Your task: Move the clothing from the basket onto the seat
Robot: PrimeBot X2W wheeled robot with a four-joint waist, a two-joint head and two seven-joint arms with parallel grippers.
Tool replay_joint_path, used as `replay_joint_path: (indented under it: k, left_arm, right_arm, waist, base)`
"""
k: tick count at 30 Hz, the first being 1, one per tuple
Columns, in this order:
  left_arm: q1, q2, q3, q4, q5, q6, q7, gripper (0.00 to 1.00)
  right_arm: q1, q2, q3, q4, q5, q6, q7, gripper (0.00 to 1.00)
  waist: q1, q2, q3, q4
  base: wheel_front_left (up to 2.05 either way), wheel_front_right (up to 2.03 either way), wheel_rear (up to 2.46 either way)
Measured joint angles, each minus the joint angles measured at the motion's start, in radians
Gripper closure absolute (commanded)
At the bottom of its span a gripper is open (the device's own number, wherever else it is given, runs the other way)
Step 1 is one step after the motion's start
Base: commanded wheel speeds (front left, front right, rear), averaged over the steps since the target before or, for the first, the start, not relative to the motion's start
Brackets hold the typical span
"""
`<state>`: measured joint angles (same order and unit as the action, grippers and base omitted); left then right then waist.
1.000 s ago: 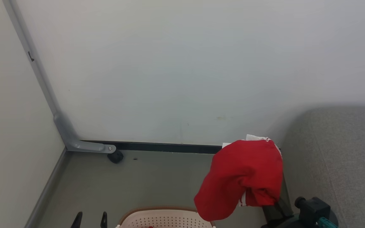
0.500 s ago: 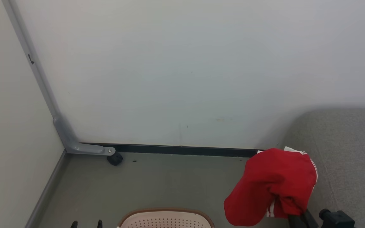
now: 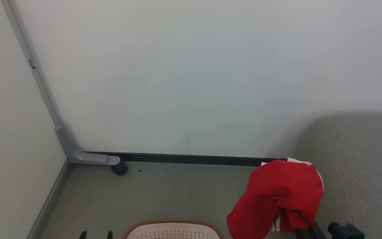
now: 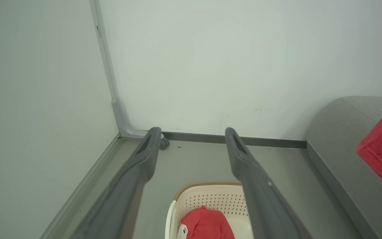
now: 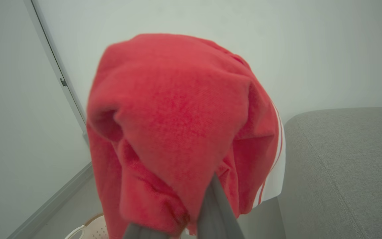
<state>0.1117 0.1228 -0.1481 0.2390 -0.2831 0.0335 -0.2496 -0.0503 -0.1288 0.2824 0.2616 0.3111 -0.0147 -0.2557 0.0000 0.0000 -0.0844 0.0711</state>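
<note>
A bright red piece of clothing (image 3: 277, 196) with white stripes hangs bunched over my right gripper (image 5: 207, 199), which is shut on it; the cloth hides the fingertips. It hovers above the floor beside the left edge of the grey-green seat (image 3: 360, 166), not touching the cushion. The cream basket (image 3: 172, 230) with its brown rim sits on the floor at the bottom of the head view. In the left wrist view, more red clothing (image 4: 206, 224) lies inside the basket (image 4: 211, 199). My left gripper (image 4: 193, 132) hangs open and empty above the basket's left side.
White walls meet in a corner at the left, with a grey metal bracket and a black caster (image 3: 119, 168) at its foot. A dark baseboard (image 3: 184, 158) runs along the far wall. Bare grey floor (image 3: 164, 189) lies between the basket and the wall.
My right gripper has carried the red clothing to the right, from over the basket's right side to the seat's left edge. The left gripper has stayed open.
</note>
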Motion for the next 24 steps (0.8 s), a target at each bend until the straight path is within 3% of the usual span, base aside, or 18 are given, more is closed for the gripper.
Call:
replay_joint_path:
  k: [14,24]
  left_arm:
    - [0.01,-0.01,0.008,-0.017,0.026,-0.016,0.0,0.0]
    - [0.019,-0.025,0.008,-0.046,0.03,-0.043,0.0,0.0]
  right_arm:
    - [0.0,0.016,-0.024,-0.001,-0.015,0.006,0.0,1.0]
    - [-0.006,0.018,-0.047,-0.019,-0.052,0.003,0.0,1.0]
  waist:
    - [0.0001,0.0,0.003,-0.016]
    - [0.0001,0.0,0.023,-0.091]
  base:
    - [0.0,0.0,0.0]
    - [0.0,0.0,0.0]
